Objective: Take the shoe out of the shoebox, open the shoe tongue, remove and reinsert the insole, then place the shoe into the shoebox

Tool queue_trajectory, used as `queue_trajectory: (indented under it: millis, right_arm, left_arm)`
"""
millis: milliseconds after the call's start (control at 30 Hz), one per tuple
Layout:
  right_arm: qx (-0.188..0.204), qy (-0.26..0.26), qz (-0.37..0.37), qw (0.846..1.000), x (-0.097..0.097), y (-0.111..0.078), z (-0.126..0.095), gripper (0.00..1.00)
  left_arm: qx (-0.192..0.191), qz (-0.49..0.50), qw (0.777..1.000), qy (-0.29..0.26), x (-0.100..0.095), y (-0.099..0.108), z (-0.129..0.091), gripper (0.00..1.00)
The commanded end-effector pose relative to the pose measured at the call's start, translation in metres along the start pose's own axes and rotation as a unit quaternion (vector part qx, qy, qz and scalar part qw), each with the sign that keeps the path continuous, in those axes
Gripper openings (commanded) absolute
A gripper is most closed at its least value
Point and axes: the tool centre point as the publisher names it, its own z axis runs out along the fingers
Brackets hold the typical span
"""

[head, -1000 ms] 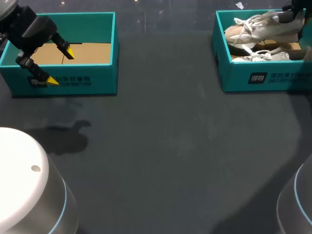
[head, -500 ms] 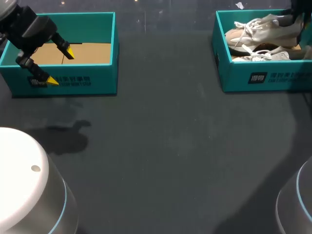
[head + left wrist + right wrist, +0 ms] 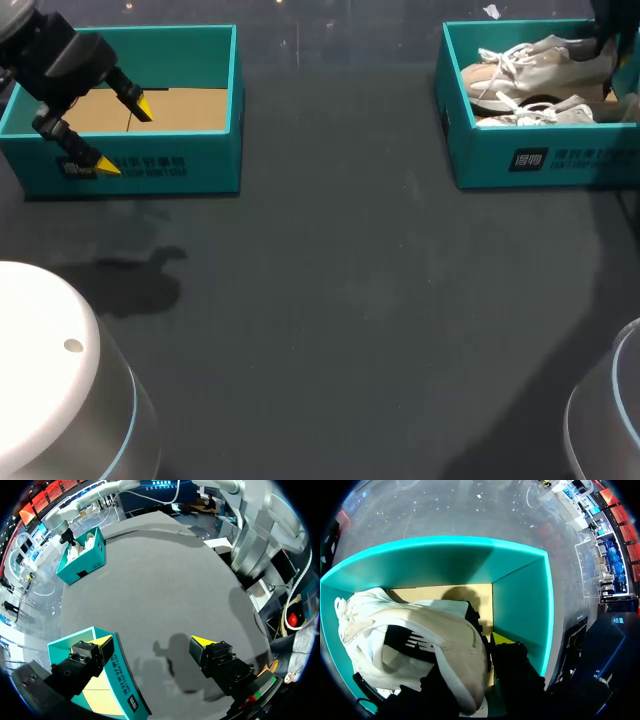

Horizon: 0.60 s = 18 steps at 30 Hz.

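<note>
A beige and white shoe (image 3: 545, 60) lies tilted in the teal shoebox (image 3: 520, 160) at the far right, above a second white shoe (image 3: 550, 112). My right gripper (image 3: 479, 652) is shut on the heel of the upper shoe (image 3: 420, 635); one yellow tip shows by the box wall and the other is hidden behind the shoe. In the head view only its dark body (image 3: 606, 28) shows at the edge. My left gripper (image 3: 122, 137) hangs open over the near wall of another teal box (image 3: 180, 170) at the far left, holding nothing.
The left box (image 3: 117, 680) shows only its brown cardboard floor (image 3: 175, 110). Dark grey table (image 3: 340, 300) spreads between and in front of the two boxes. My arms' white bases (image 3: 50, 390) stand at the near corners.
The upper shoe's heel has sunk lower into the box with my right gripper on it, closing the gap above the lower shoe. The left arm has not moved.
</note>
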Motion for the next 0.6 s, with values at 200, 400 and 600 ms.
queue_trajectory:
  millis: [200,400,600]
  right_arm:
    - [0.004,0.010,-0.004,1.000,0.0010,0.0033,0.0069,0.00]
    - [0.006,0.011,-0.008,1.000,0.0018,0.0029,0.0108,0.00]
    - [0.003,0.007,-0.014,1.000,0.0024,0.0026,0.0124,0.15]
  left_arm:
    - [-0.001,0.000,1.000,0.001,-0.0004,0.0002,-0.0003,1.00]
    - [-0.001,0.000,1.000,0.001,-0.0004,0.0002,-0.0003,1.00]
    - [-0.001,0.000,1.000,0.001,-0.0004,0.0002,-0.0003,1.00]
